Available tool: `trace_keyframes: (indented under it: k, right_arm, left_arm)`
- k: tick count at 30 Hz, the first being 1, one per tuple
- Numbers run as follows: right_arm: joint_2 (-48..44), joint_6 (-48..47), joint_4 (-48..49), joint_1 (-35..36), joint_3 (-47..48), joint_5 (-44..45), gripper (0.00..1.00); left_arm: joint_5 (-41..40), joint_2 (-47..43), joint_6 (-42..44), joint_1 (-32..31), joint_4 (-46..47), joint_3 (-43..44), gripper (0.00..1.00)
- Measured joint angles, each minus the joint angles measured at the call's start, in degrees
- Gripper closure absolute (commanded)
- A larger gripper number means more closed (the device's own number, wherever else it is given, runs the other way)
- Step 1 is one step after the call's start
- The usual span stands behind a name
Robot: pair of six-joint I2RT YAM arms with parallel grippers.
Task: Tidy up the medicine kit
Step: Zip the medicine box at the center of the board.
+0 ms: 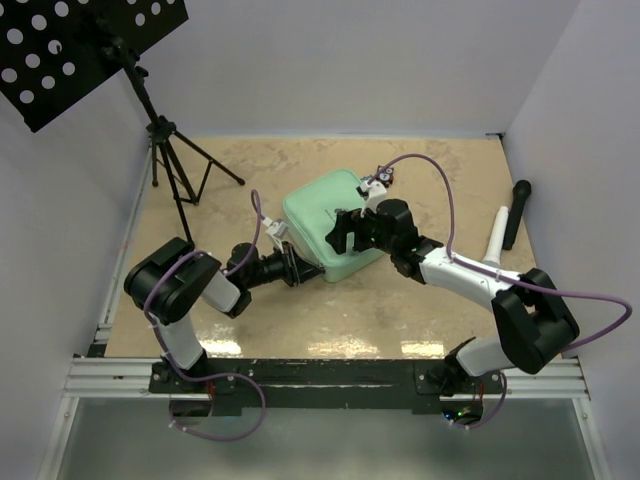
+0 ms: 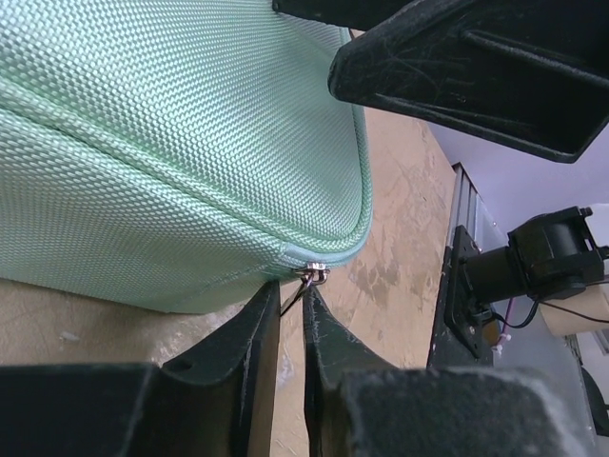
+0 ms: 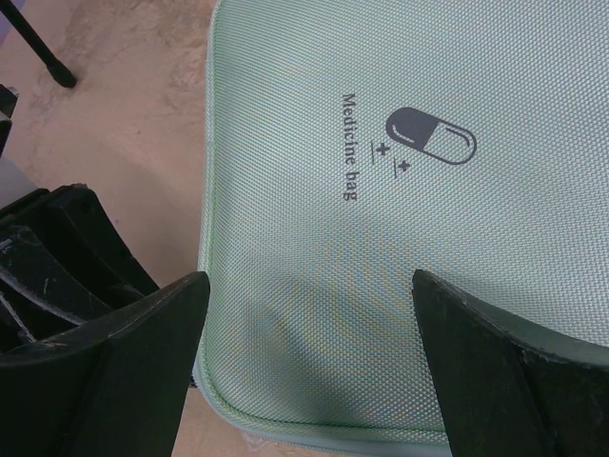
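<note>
Medicine kit (image 1: 322, 212) closed, contents hidden; left gripper (image 2: 293, 297) at zipper pull (image 2: 313, 274).

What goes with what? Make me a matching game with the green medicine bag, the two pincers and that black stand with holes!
Things:
1. medicine kit
2. left pincer
3. right pincer
4. music stand

Descriptions:
A. wide open
B. black with round holes, in the far left corner
C. mint green, closed
D. pinching the zip pull

Pairs: 1-C, 2-D, 3-A, 4-B
</note>
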Motion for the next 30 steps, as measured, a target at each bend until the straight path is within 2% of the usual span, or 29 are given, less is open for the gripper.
trace_keyframes:
  k: [10,23,30]
  right_arm:
    - [0.0,0.1,0.0,0.0,0.0,0.0,0.07]
    - [-0.4,1.2,-0.7,0.0,0.0,0.9,0.06]
    - [-5.5,5.6,-4.2,0.0,-2.5,5.3,0.05]
  left_arm:
    - [0.3,0.3,0.0,-0.5,0.9,0.1,1.00]
    - [0.0,0.3,0.2,-0.5,2.1,-0.9,1.00]
    - [-1.9,-1.0,0.7,-0.2,3.5,-4.2,1.00]
